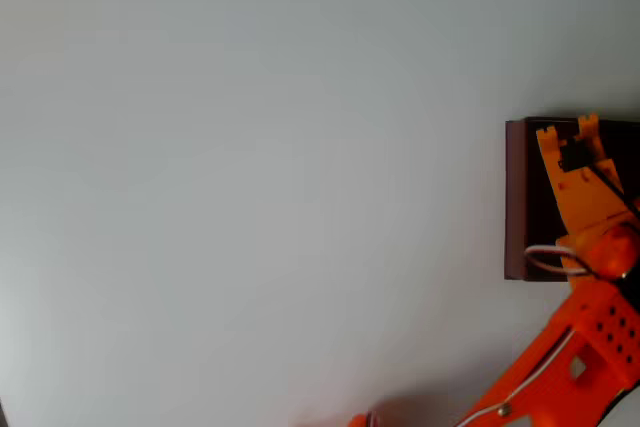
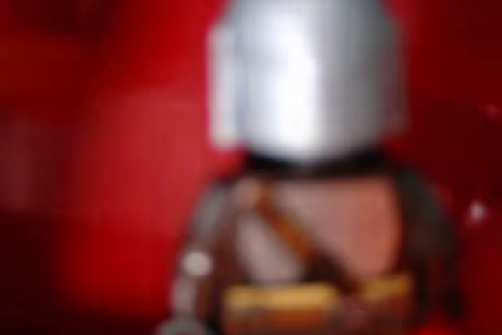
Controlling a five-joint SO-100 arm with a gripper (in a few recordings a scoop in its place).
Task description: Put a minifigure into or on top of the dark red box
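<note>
- As we are looking down in the overhead view, the orange arm (image 1: 560, 367) is reaching up from the lower right corner, and its gripper (image 1: 567, 137) is hanging over the dark red box (image 1: 516, 197) at the right edge of the pale surface (image 1: 250, 167).
- We are seeing the box's dark red left wall and its near-black inside, with the right part running out of the picture.
- A small dark shape, the minifigure (image 1: 574, 154), is sitting between the two orange jaws, which are standing close on either side of it and are opening; whether it is touching the box floor we cannot tell.
- In the wrist view we are facing the minifigure (image 2: 306, 170) very close and blurred: a silver-grey helmet over a brown torso crossed by a diagonal strap, with a yellowish band at the waist.
- Behind it a red background is glowing, too blurred for us to make out detail.
- A white cable is looping beside the arm's wrist joint.
</note>
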